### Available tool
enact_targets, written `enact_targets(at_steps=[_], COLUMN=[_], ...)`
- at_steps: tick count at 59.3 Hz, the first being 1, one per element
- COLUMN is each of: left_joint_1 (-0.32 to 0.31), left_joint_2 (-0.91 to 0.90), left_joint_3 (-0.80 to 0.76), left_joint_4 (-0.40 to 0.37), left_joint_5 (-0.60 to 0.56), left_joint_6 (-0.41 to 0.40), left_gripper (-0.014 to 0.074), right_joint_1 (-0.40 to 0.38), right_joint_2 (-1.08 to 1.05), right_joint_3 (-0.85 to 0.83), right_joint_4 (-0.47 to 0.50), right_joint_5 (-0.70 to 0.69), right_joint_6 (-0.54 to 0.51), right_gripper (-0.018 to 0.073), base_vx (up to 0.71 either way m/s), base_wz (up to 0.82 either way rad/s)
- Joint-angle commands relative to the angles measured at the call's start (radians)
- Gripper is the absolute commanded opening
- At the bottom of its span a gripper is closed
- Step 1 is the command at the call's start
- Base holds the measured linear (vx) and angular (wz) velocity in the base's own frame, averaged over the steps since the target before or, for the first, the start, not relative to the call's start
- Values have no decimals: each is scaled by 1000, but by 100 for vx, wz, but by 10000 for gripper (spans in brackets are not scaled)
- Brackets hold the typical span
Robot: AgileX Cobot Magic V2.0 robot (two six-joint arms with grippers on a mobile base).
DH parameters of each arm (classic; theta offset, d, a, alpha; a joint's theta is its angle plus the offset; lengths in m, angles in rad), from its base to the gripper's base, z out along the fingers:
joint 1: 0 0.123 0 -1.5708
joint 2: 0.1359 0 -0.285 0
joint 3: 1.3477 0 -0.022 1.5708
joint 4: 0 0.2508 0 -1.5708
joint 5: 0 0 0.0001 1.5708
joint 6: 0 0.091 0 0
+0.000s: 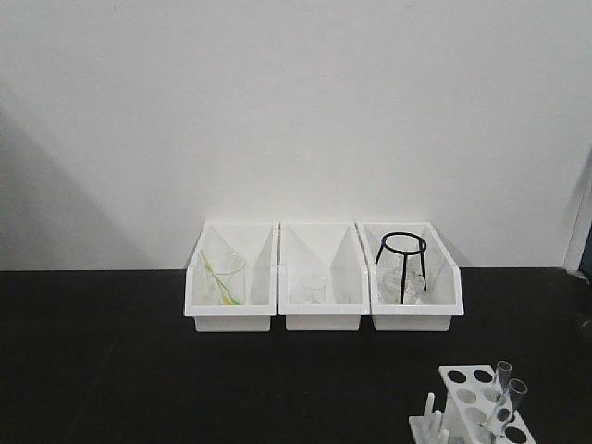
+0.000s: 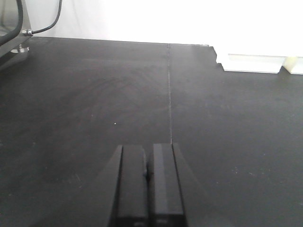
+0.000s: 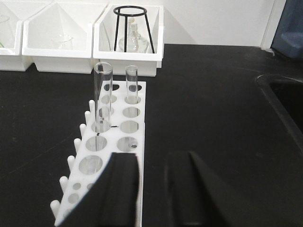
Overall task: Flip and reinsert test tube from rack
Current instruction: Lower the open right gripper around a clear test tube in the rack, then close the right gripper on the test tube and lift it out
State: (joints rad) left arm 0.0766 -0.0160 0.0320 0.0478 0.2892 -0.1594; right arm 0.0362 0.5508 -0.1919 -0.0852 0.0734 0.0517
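**Right gripper open at the rack's near end, both tubes seated**

Observing the rack (image 3: 113, 135) standing on the black tabletop (image 3: 203, 104), just in front of the right bin (image 3: 127, 64). Noting its pegs (image 3: 71, 161) running down the left edge in the right wrist view.

Counting two tubes standing in it, open ends up:
- Logging the nearer test tube (image 3: 102, 94) sitting in the peg-side row of holes, around mid-rack.
- Logging the farther test tube (image 3: 131, 82) sitting in the other row, close to the bin end.

Finding the right gripper (image 3: 154, 189) poised low at the rack's near end, fingers spread apart and gripping nothing. Seeing one finger (image 3: 118, 189) overlapping the rack's near corner and the other over bare tabletop. Unable to tell whether touching the rack or not.

Finding the left gripper (image 2: 149, 189) well apart from the rack, low over bare tabletop, fingers pressed together with nothing between.

Recording the bins along the white wall from the front view:
- Noting a beaker (image 1: 225, 277) holding yellow-green sticks in the left bin (image 1: 231, 319).
- Noting a small beaker (image 1: 313, 289) in the middle bin (image 1: 322, 319).
- Noting a black tripod stand (image 1: 403, 264) straddling a glass flask in the right bin.

Spotting a dark sunken basin (image 3: 284, 109) at the table's right edge.
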Motion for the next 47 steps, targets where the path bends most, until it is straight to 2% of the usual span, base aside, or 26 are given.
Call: enact_targets(at_steps=[1, 8, 13, 22, 30, 36, 47], left_joint_1=[-7, -7, -7, -7, -7, -7, -7], left_joint_2=[-11, -11, -11, -11, -11, -11, -11], left_joint_3=[0, 0, 0, 0, 0, 0, 0], left_joint_4=[-4, -4, -4, -4, -4, -4, -4], left_joint_5=[-86, -86, -86, -86, -86, -86, -86], left_joint_6=[0, 0, 0, 0, 0, 0, 0], left_gripper=[-6, -6, -6, -6, -6, -6, -6], right_joint_1=[-4, -4, -4, -4, -4, -4, -4], right_joint_2=[55, 149, 222, 373, 499, 602, 794], right_joint_3=[-36, -35, -35, -35, -35, -35, -35], right_joint_4=[-4, -12, -23, -51, -169, -226, -205], right_joint_5=[-147, -253, -341, -483, -664, -796, -1038], right_joint_6=[0, -1, 0, 32, 136, 173, 151], right_gripper=[434, 548, 580, 582, 574, 560, 547], base_vx=[0, 0, 0, 0, 0, 0, 0], base_wz=[0, 0, 0, 0, 0, 0, 0])
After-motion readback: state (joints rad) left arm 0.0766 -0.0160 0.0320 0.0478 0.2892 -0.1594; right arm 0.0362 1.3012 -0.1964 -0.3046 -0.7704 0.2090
